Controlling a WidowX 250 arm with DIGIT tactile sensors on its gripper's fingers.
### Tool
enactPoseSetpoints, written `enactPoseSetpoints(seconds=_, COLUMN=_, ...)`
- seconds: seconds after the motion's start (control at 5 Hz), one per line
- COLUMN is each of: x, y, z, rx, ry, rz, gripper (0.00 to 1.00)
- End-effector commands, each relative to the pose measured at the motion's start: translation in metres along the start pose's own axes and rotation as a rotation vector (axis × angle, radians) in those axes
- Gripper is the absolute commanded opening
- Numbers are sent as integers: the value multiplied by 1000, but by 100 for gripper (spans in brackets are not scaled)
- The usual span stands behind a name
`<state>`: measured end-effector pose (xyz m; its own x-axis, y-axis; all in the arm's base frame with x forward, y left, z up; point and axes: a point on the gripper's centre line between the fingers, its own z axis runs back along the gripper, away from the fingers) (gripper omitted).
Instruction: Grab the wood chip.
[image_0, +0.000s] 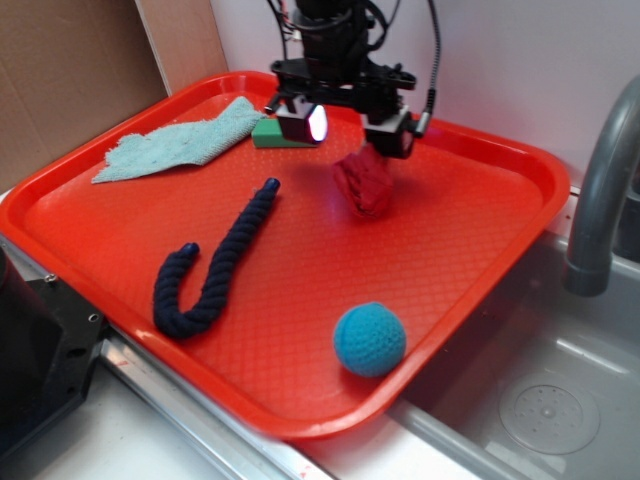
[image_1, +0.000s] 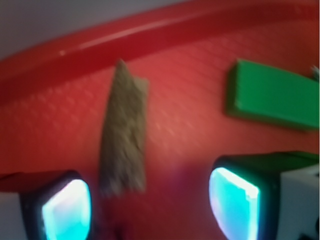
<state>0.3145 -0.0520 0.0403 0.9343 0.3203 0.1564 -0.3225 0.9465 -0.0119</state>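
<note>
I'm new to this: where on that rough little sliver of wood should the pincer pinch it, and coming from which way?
Probably from straight above, across its narrow width near the middle. In the wrist view the wood chip lies flat on the red tray, long and thin, tapering to a point at its far end. The open pincer already has one finger on either side of it, so the slim sides suit the squeeze.

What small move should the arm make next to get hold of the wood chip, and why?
Probably shift the tool slightly toward the left finger, then lower it. In the wrist view the wood chip lies on the red tray between the open fingers, but close beside the left one, not centred. The green block sits off to the right, clear of the grasp.
</note>
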Motion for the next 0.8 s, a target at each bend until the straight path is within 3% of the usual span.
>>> enactPoseSetpoints(seconds=0.0, x=25, y=-14, z=-7, rx=-43, ry=3, rz=-36, gripper=100)
enactPoseSetpoints(seconds=0.4, x=18, y=-7, z=-14, rx=-86, ry=52, rz=-71, gripper=100)
enactPoseSetpoints(seconds=0.6, x=15, y=-4, z=-16, rx=-99, ry=72, rz=-61, gripper=0)
